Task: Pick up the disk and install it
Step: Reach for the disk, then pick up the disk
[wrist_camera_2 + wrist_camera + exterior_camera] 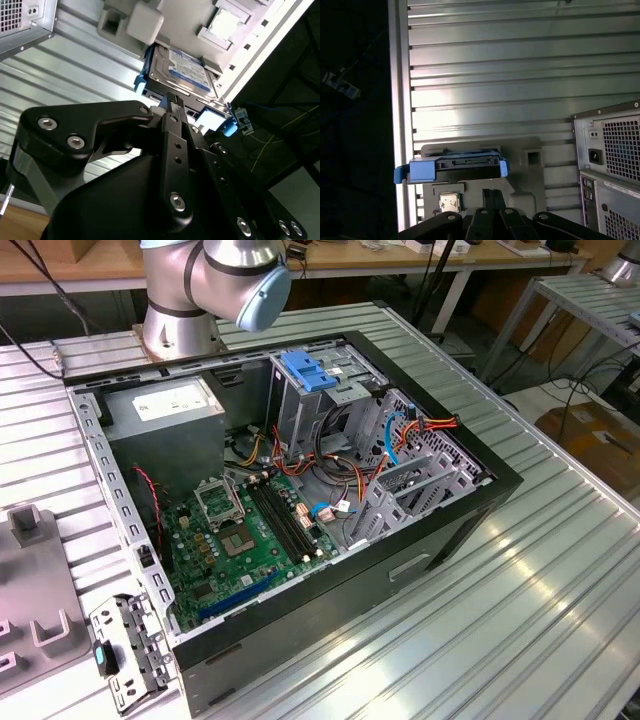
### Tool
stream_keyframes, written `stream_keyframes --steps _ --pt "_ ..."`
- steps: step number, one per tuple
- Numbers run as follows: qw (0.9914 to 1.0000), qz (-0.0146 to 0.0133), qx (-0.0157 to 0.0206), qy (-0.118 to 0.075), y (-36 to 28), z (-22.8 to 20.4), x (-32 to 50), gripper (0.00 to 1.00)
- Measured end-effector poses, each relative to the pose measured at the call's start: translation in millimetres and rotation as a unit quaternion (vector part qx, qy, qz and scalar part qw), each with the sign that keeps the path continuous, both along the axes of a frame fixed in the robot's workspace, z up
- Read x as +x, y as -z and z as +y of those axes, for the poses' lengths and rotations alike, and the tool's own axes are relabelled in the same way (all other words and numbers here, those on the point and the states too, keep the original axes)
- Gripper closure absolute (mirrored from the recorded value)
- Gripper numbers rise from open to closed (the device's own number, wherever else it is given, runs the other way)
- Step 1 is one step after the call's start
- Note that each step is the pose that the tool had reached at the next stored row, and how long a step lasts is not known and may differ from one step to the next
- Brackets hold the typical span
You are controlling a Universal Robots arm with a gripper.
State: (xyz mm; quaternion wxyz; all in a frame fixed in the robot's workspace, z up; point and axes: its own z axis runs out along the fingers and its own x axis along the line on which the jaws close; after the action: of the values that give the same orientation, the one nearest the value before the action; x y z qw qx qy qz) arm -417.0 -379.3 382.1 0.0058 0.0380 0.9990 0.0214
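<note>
The disk (182, 70) stands upright on a grey fixture plate (175, 15), label facing sideways, with blue rails along its sides. In the first wrist view the disk (452, 169) shows edge-on with its connector side facing me, on the same plate (520, 175). My gripper (173, 98) hangs just short of the disk's near edge, its fingers pressed together with nothing between them. In the first wrist view my gripper (492, 192) sits close below the disk's edge.
An open computer case (420, 550) lies on the ribbed metal table (520, 620), with motherboard (250, 530), grey power supply box (165, 405) and a metal drive cage with blue handle (305, 370). The case's rear panel (610, 165) stands near the fixture. The table edge (400, 125) drops off beside the disk.
</note>
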Motion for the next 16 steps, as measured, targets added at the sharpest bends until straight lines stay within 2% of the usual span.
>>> stream_keyframes --steps 3,5,10,11,14,16 --pt "1.0 0.0 0.0 0.0 0.8 3.3 -17.1 0.89" --pt "1.0 0.0001 0.0 0.0 1.4 5.9 -34.8 0.89" --pt "1.0 0.0003 0.0 0.0 2.1 9.2 -59.9 0.89" --pt "1.0 0.0006 0.0 0.0 2.2 10.2 -63.4 0.89" --pt "1.0 0.0004 0.0 0.0 2.3 10.4 -63.4 0.89" --pt "1.0 0.0005 0.0 0.0 2.5 12.0 -63.5 0.89"
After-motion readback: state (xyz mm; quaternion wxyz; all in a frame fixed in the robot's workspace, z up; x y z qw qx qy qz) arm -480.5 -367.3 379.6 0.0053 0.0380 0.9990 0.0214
